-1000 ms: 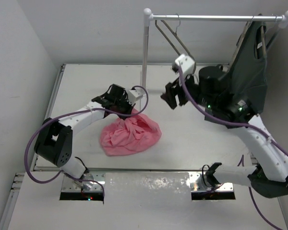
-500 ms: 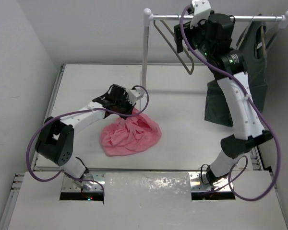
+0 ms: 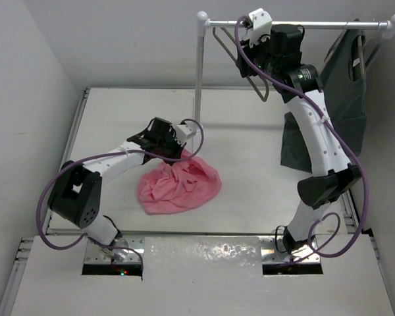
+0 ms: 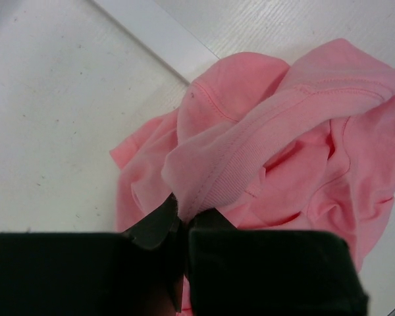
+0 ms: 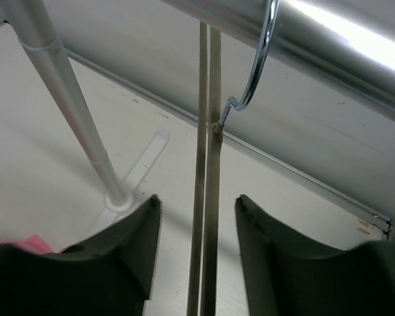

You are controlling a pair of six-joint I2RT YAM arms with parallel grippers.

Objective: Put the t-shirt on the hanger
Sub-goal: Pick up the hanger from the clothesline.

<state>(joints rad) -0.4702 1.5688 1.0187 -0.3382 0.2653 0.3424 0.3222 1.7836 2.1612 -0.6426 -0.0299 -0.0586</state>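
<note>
The salmon-pink t-shirt (image 3: 178,187) lies crumpled on the white table left of centre. My left gripper (image 3: 175,146) is shut on its ribbed collar edge (image 4: 218,176) at the pile's far side. The taupe-grey hanger (image 3: 249,69) hangs by its silver wire hook (image 5: 257,66) from the rail (image 3: 296,25) at the back. My right gripper (image 3: 243,58) is raised to the rail and open, its fingers either side of the hanger's thin arms (image 5: 207,197), not touching them.
A white rack post (image 3: 199,69) stands at the back centre, its foot showing in the right wrist view (image 5: 118,197). A dark grey-green garment (image 3: 339,99) hangs at the rail's right end. The table's raised back edge (image 4: 151,39) runs behind the pink pile.
My right arm has moved back to the rail, with its open fingers now around the hanger. My left gripper and the t-shirt have not moved.
</note>
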